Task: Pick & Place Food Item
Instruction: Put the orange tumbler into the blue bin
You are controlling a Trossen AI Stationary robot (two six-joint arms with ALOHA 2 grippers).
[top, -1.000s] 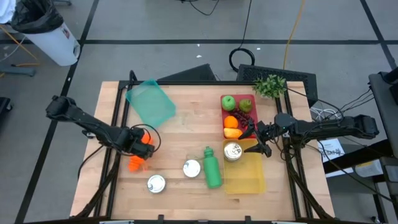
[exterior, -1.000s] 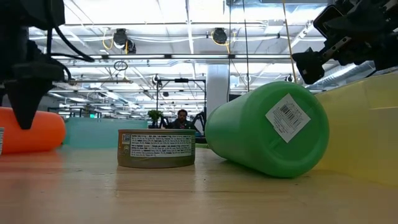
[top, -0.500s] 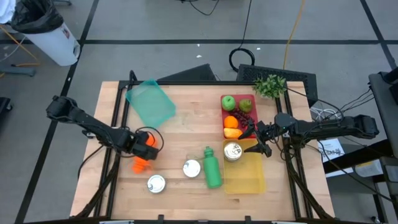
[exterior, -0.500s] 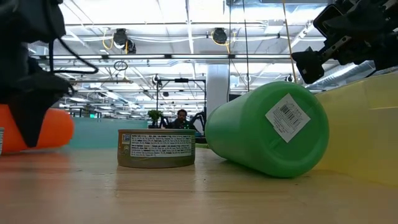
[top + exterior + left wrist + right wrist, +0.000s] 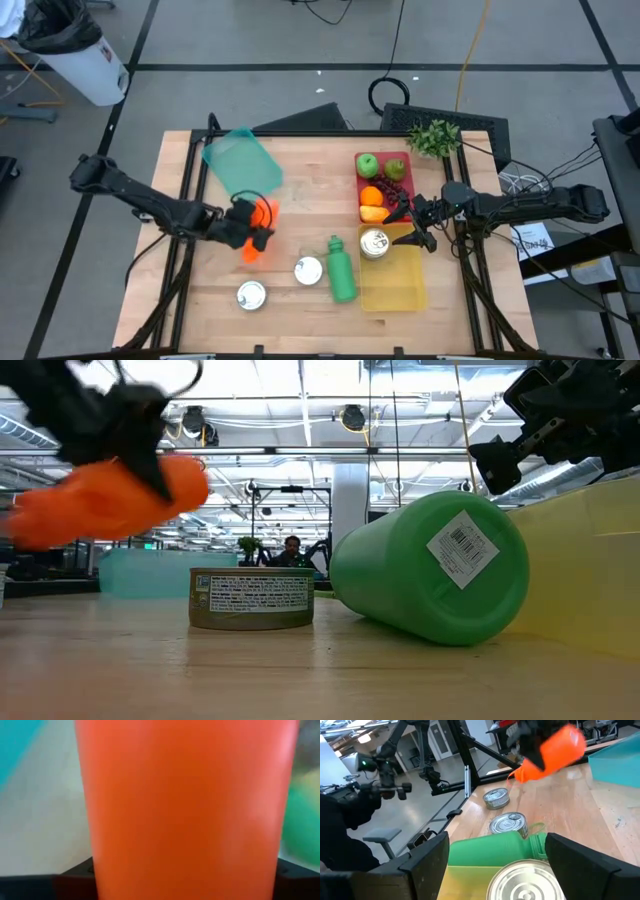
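Observation:
The orange bottle-shaped item hangs in the air at the table's middle left, clear of the wood in the low view and tilted in the right wrist view. My left gripper holds it, part open. My right gripper is open, its fingers spread wide above a tin that stands in the yellow container; it touches nothing. My left gripper pinches the orange item's body about its middle between both fingers, which lie across it and come slanting down from the table's left side. The item is lifted clear of the table and tilted, its narrow neck end lowest.
A green bottle lies on its side beside the yellow container. Two tins stand near the front edge. A teal lid lies far left, a red tray of fruit far right, and a small plant sits at the far right corner.
My left gripper has risen and moved toward the table's right and far edge. It has carried the orange item up off the table, and the item now hangs tilted above the wood. My right gripper has kept still.

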